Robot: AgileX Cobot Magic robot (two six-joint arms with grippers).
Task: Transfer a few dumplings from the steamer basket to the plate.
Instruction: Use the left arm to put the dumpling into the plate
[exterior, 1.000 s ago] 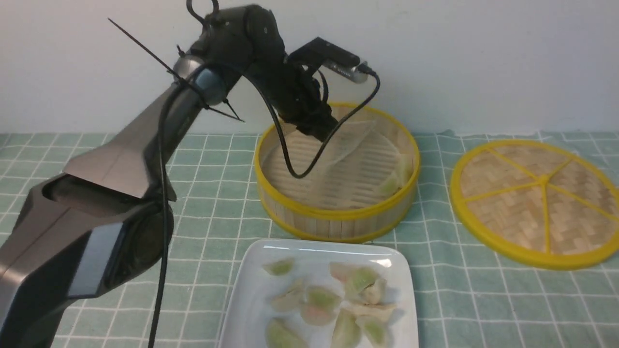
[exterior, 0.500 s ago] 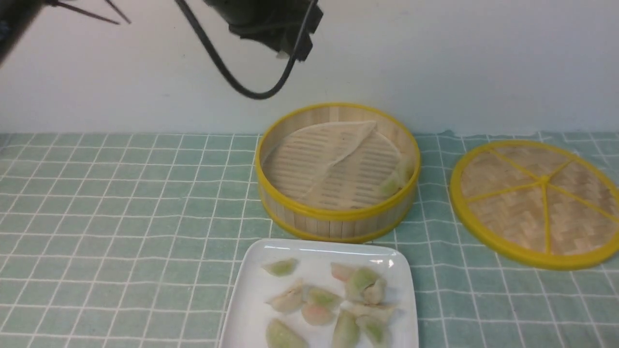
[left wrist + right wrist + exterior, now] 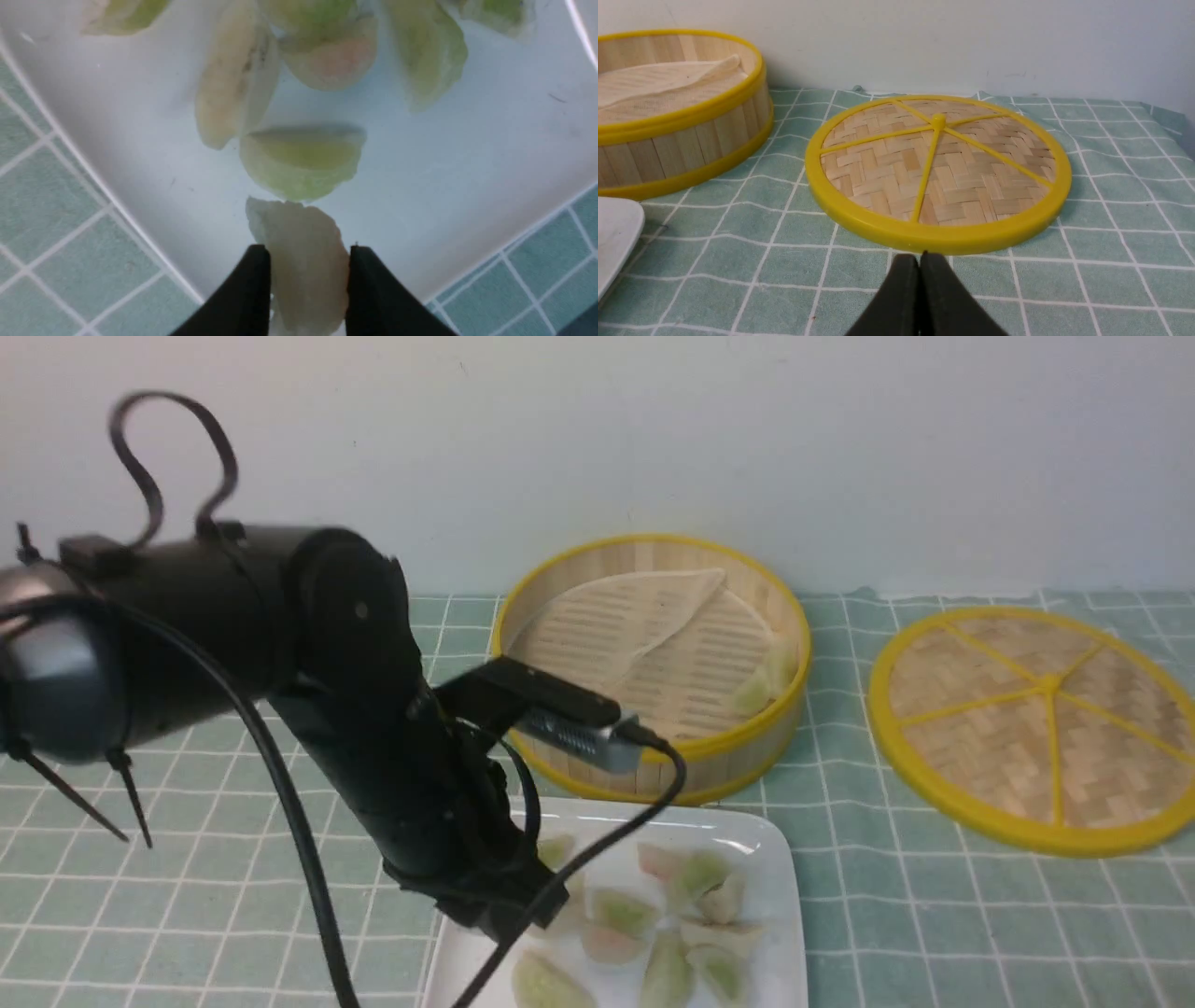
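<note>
Left gripper [image 3: 308, 252] is clamping a crinkled cream dumpling [image 3: 299, 233] at the glossy plate's [image 3: 467, 186] nine o'clock; right gripper [image 3: 920, 256] is pressing closed.

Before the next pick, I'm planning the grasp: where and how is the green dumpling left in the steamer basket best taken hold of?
Pinch the green dumpling across its plump middle, coming straight down from above. It lies against the steamer basket's right inner wall, so a sideways approach is likely blocked; set the jaws along the wall, not across it.
</note>
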